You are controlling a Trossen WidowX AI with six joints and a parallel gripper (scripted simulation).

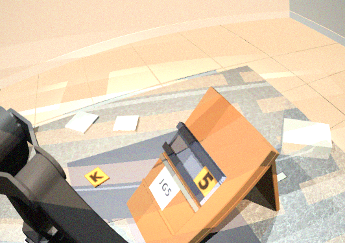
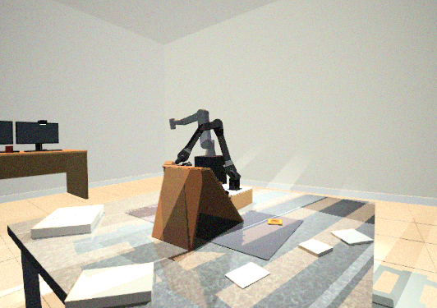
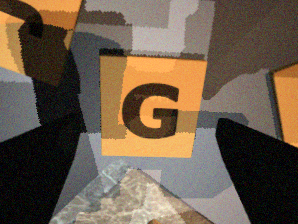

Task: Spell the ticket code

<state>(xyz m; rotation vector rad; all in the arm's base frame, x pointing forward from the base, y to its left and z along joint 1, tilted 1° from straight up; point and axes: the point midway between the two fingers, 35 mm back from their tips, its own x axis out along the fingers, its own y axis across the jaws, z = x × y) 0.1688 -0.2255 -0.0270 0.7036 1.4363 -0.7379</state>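
Note:
The slanted orange board [image 1: 240, 139] [image 2: 172, 209] bears a ticket [image 1: 165, 188] printed JG5. Its dark letter rail [image 1: 207, 157] holds the tile 5 [image 1: 205, 182] at the lower right end; the rest of the channel is bare. My gripper [image 3: 149, 124] is open, its fingers either side of the G tile [image 3: 150, 110] and touching nothing that I can see. G lies flat and upright in the wrist view. Parts of two more tiles show, one at the upper left [image 3: 55, 12] and one at the right edge [image 3: 289, 107]. The K tile [image 1: 96, 177] [image 2: 274, 222] lies on the dark mat [image 1: 104, 204] [image 2: 263, 248].
Pale flat slabs lie behind the mat [image 1: 82, 122] [image 1: 126, 123] and beyond the board [image 1: 306, 133]. Thick white blocks [image 2: 67, 222] [image 2: 112, 285] stand near the counter's edge. My arm [image 1: 65, 201] crosses the lower left in the top view. A second arm [image 2: 202, 123] stands behind the board.

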